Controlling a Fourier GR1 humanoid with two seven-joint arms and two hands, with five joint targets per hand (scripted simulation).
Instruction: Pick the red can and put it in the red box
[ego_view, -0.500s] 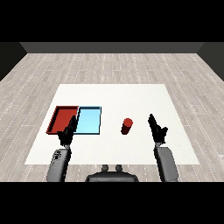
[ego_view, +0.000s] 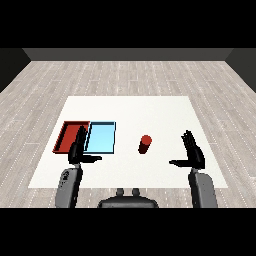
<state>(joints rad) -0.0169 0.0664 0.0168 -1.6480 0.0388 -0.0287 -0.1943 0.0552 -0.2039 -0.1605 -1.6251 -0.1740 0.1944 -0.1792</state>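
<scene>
Both hands have opened since the earlier frame, operator.
Your left hand (ego_view: 77, 150) hides part of the red tray (ego_view: 65, 137); fingers spread on both hands. Red can (ego_view: 145, 144) stands upright on the bench (ego_view: 130, 110), between light blue tray (ego_view: 102, 137) and right hand (ego_view: 194, 154).

The table (ego_view: 150, 110) has a smooth, matt white top. Around it the floor (ego_view: 125, 75) looks like pale grey wood planks with visible grain. The red can (ego_view: 145, 144) is smooth and evenly coloured, as are the red tray (ego_view: 64, 137) and light blue tray (ego_view: 101, 138).
</scene>
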